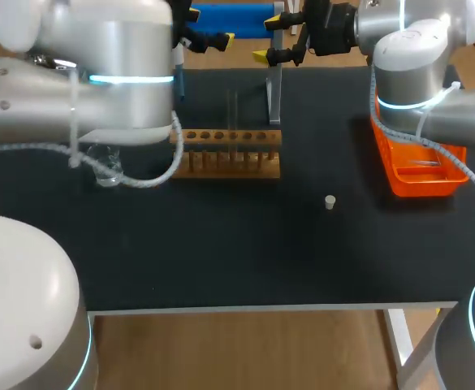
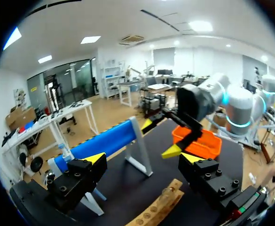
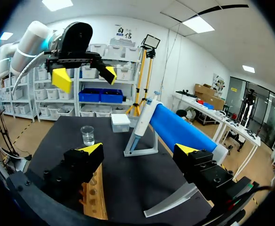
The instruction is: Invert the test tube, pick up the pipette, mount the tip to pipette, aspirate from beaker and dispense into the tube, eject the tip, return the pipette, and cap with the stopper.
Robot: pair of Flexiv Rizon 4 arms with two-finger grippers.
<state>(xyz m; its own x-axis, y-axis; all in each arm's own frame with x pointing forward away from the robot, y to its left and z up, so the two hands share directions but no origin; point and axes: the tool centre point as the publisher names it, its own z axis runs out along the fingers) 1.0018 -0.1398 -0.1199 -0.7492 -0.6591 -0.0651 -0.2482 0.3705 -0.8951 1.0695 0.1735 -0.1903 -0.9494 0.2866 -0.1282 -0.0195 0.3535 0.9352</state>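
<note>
At the top middle, left jaws and right jaws are spread wide. The stopper [image 1: 330, 202] sits on the bench [image 1: 221, 260].

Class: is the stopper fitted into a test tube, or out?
Out: the stopper sits alone on the table, apart from the wooden rack.

Bright, even light pouring down from overhead. Left arm [image 1: 99, 41] shell glares white, cyan rings glowing on it and the right arm [image 1: 416, 49]. Dark surface [image 1: 221, 244] looks matte, shadows faint; beaker [image 3: 87, 135] glints.
</note>
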